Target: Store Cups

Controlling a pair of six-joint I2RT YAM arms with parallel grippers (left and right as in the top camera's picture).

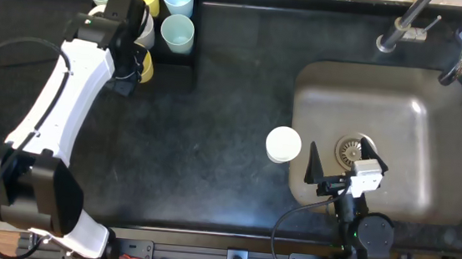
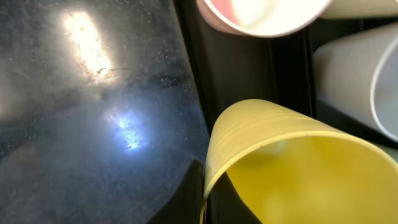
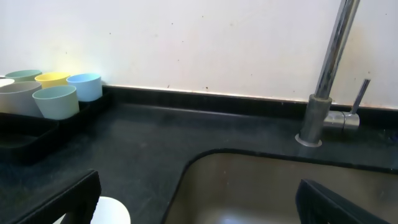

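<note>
My left tool (image 1: 134, 69) is clamped on the light yellow cup (image 2: 292, 162) at the far-left tray (image 1: 176, 64), my right tool (image 1: 339, 162) gapes by the white cup (image 1: 283, 144) on the worktop, thin-walled and slippery, so I'd pinch its rim gently.
</note>
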